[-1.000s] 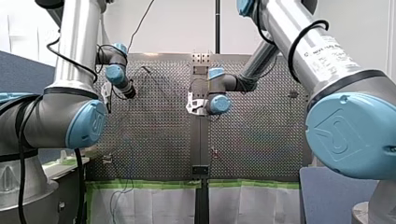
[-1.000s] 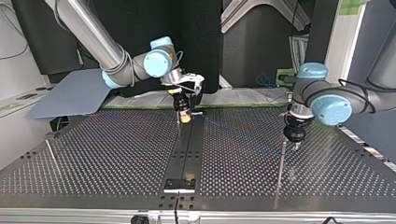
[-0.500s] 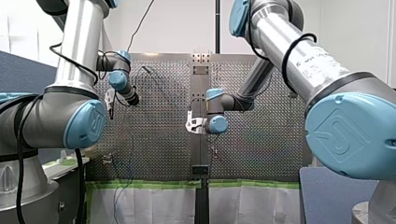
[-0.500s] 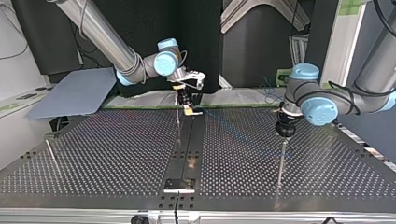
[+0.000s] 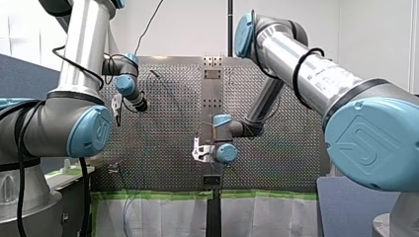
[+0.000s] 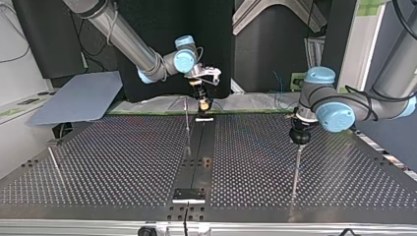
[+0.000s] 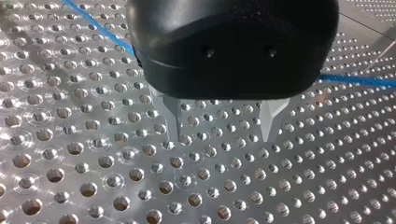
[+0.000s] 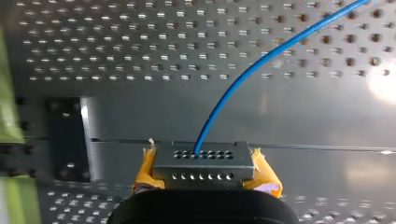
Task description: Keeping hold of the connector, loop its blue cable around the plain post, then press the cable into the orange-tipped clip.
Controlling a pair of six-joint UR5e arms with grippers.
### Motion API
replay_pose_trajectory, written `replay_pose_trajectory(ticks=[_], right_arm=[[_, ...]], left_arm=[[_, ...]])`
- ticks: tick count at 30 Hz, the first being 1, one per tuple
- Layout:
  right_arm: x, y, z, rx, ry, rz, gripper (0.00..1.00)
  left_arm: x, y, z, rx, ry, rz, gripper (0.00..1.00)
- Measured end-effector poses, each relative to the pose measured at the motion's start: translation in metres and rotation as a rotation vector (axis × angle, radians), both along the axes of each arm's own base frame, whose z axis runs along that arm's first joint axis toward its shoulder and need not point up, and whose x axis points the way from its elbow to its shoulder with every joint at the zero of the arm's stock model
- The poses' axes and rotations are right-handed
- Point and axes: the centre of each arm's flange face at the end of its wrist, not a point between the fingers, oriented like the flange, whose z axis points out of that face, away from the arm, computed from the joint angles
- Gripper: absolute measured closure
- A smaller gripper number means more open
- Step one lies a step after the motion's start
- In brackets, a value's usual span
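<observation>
Two arms are reaching over the perforated worktop [image 6: 98, 162], and we're reading them like this. Our right claw [image 8: 205, 173] is pinching the connector [image 8: 201, 161]: its yellow pads [image 8: 145, 171] are pressing on both ends of the grey metal block, which is showing two rows of small holes. The blue cable [image 8: 252, 70] is leaving the row farther from the pads and curving away over the perforations. In the top view the right claw [image 6: 203, 104] is hanging above the far end of the dark centre strip [image 6: 194, 167], close to the edge carrying the green tape [image 5: 158, 195], so the connector is sitting in the air there. Front view is showing only that arm's wrist [image 5: 225, 150] there, claw hidden. A thin post [image 6: 187, 129] is standing just beside the strip, near that claw; we can't tell its tip colour. Our left claw [image 7: 222, 133] is spread wide, its metal fingers [image 7: 171, 119] pointing down at the perforations. The cable is running across the worktop behind the claw body, apart from the fingers. In the top view the left claw [image 6: 300, 137] is hovering just beyond a second thin post [image 6: 296, 169]; we can't tell whether they're touching.
</observation>
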Motion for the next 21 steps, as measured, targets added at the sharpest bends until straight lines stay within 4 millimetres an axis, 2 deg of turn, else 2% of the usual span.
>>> replay_pose_trajectory(ticks=[9,21], right_arm=[[-0.004,0.004,-0.052,0.013,-0.005,-0.019,1.0],[-0.013,-0.007,-0.114,0.039,-0.003,-0.049,1.0]], left_arm=[[0.001,0.0,0.0,-0.008,-0.008,0.003,0.17],[0.002,0.001,0.001,-0.018,-0.016,0.007,0.17]])
